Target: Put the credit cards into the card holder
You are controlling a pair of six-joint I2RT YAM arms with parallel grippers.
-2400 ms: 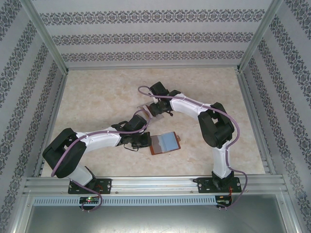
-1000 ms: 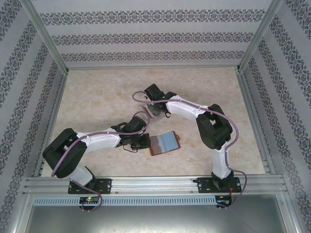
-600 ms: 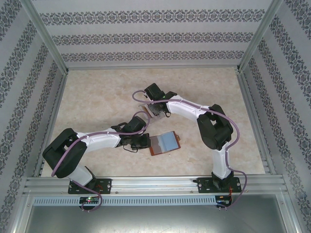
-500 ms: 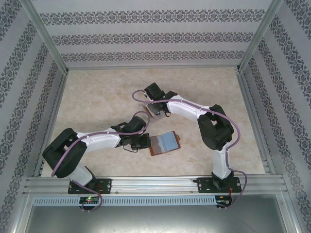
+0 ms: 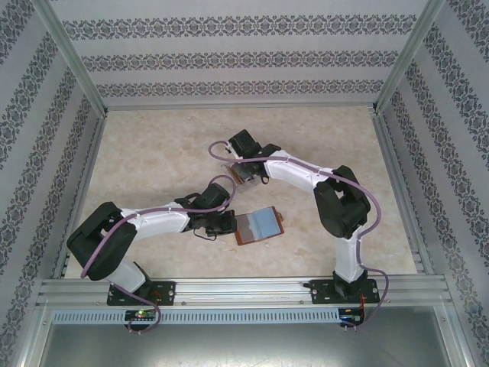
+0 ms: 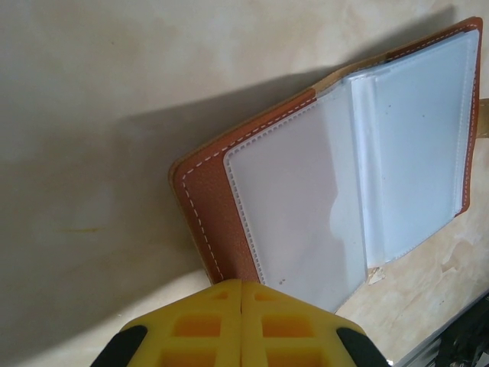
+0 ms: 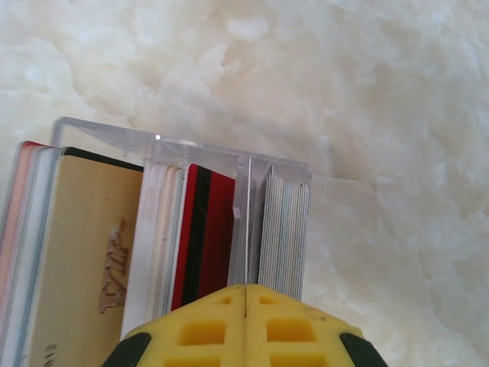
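Clear tray (image 7: 191, 149) holds credit cards (image 7: 208, 229); card holder (image 6: 205, 200) open; left end effector (image 6: 241, 284), right end effector (image 7: 244, 290) closed

"VIP" embossed on yellow card (image 7: 84, 252)

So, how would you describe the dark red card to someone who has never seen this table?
On the marbled table, find the clear plastic tray by the right gripper. Inside it, the dark red card stands between the white cards and the clear divider. It alone is red with a black stripe; beyond the white cards is a yellow card, beyond the divider grey ones.
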